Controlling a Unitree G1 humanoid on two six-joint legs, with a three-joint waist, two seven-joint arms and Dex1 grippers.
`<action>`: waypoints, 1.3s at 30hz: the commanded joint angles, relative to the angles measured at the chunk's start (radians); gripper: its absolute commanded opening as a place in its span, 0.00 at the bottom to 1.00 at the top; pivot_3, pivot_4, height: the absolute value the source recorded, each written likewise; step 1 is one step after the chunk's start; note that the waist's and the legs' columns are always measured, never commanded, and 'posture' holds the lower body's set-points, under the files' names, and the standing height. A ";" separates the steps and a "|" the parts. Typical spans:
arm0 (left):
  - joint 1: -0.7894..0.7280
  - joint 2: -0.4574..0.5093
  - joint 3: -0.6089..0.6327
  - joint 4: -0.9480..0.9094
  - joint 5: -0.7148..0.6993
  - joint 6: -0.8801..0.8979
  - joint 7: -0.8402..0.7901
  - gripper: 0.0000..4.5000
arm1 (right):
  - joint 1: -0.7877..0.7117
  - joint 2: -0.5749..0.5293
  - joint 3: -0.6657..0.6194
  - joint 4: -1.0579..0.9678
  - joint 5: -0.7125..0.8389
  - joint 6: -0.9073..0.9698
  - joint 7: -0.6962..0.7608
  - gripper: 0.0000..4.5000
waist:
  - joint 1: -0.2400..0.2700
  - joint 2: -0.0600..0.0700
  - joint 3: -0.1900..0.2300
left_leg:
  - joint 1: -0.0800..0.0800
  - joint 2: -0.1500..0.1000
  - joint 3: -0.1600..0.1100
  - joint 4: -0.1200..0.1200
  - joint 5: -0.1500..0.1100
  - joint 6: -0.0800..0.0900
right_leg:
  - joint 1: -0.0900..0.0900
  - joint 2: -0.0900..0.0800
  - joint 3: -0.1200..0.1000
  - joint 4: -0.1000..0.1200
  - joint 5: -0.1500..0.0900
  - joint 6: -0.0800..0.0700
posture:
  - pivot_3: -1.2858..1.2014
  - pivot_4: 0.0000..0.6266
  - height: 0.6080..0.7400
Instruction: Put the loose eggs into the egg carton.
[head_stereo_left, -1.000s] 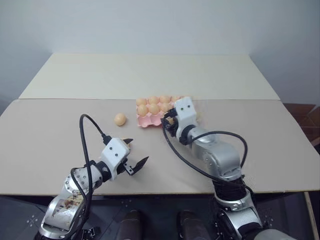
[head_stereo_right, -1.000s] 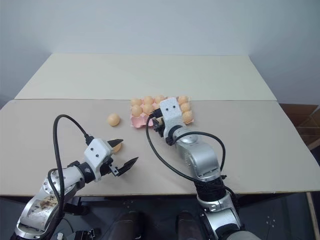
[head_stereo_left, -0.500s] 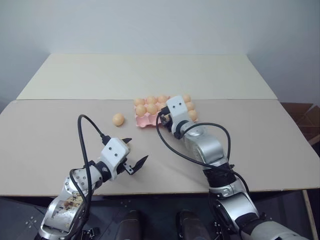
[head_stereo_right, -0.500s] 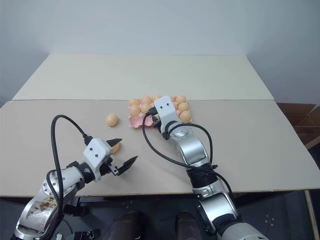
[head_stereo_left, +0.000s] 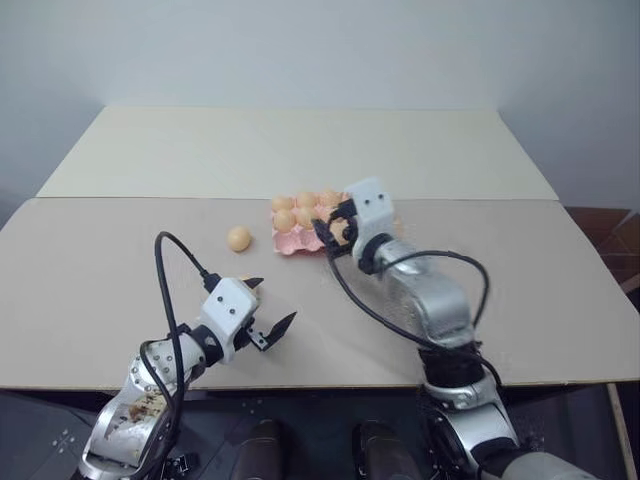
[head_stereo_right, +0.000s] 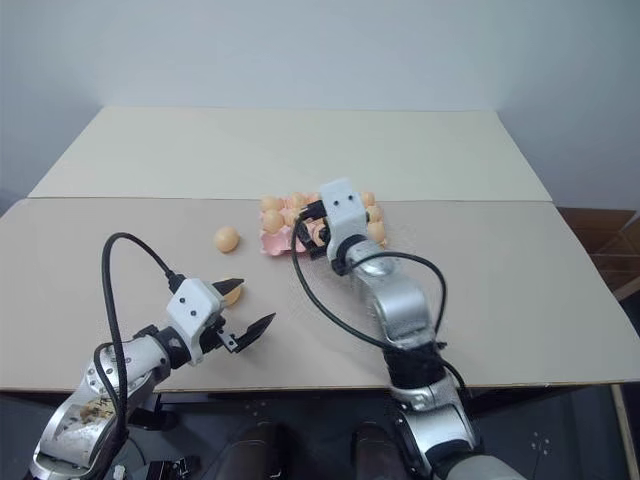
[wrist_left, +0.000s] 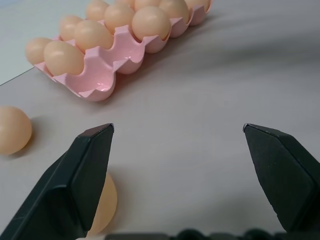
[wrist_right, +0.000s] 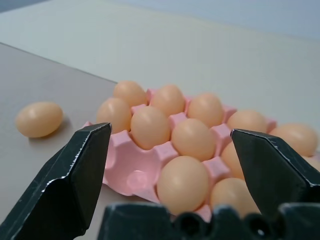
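Note:
The pink egg carton (head_stereo_left: 290, 243) lies mid-table, most of its cups filled with eggs; a near corner cup (wrist_right: 134, 178) is bare. My right gripper (head_stereo_left: 330, 222) hovers open just over the carton's near edge, nothing between its fingers. One loose egg (head_stereo_left: 238, 238) rests on the table left of the carton. A second loose egg (head_stereo_right: 232, 293) lies partly beneath one finger (wrist_left: 82, 180) of my left gripper (head_stereo_left: 272, 302), which stands open and low over the table, nearer me, with mostly bare tabletop between its fingers.
The beige table (head_stereo_left: 520, 260) has a seam across it just behind the carton, with a paler section (head_stereo_left: 300, 150) beyond. Black cables loop off both wrists over the table. The table's front edge runs just under my arms.
My right gripper, partly closed over the carton's near row before, now stands open and has drawn up and to the right. The left gripper and both loose eggs have stayed put.

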 joint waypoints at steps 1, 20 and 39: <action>0.017 -0.015 0.049 -0.080 -0.023 0.015 0.030 1.00 | 0.123 -0.101 -0.075 -0.205 0.094 -0.093 0.145 0.99 | 0.000 0.000 0.000 | 0.000 0.000 0.000 0.000 0.000 0.000 | 0.000 0.000 0.000 -0.001 0.000 0.000 | 0.52 0.24 1.00; -0.045 -0.060 0.214 -0.058 -0.136 0.382 0.171 1.00 | 0.468 -0.630 -0.221 -0.500 0.536 -0.083 0.676 0.99 | 0.001 -0.002 0.001 | 0.002 0.000 0.000 0.000 0.000 0.000 | 0.002 0.002 0.000 -0.002 -0.004 0.003 | 0.52 0.24 1.00; -0.229 -0.018 0.052 0.161 -0.085 0.401 0.160 0.91 | 0.470 -0.630 -0.147 -0.478 0.474 -0.185 0.660 1.00 | 0.008 -0.003 0.001 | 0.002 0.000 -0.001 0.000 0.000 0.000 | 0.002 0.001 0.000 -0.002 -0.001 0.000 | 0.52 0.24 1.00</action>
